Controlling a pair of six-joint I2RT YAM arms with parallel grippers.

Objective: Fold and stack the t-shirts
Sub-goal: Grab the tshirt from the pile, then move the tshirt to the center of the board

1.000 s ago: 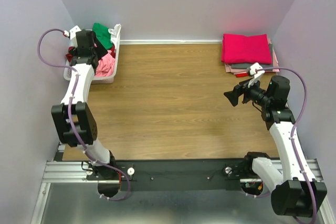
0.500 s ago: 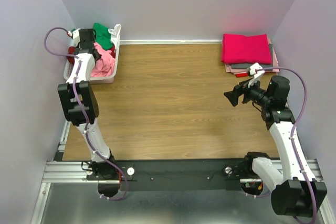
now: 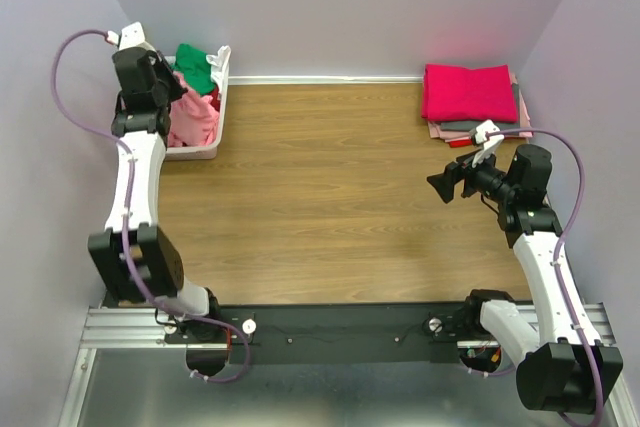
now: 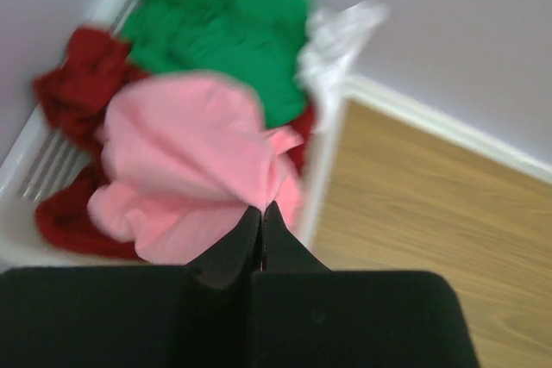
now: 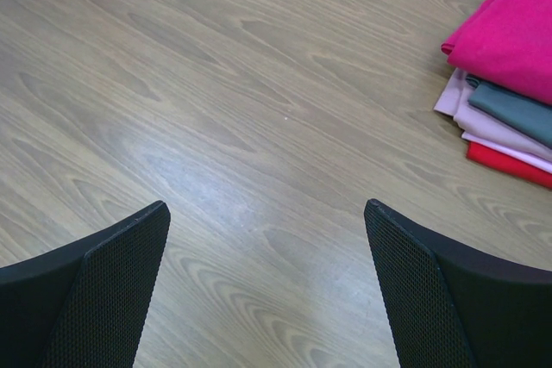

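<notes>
Blurrily, pink t-shirt (image 4: 185, 157) in left tool (image 4: 260, 215)

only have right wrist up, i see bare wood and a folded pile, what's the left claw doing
Observer: The left claw is shut on the pink t-shirt, over the white basket.
Operator: what else is in that basket
Observer: A green t-shirt and a dark red t-shirt, both crumpled.
Operator: where does the basket sit
Observer: At the far left corner of the table, across from the folded pile at the far right.
</notes>
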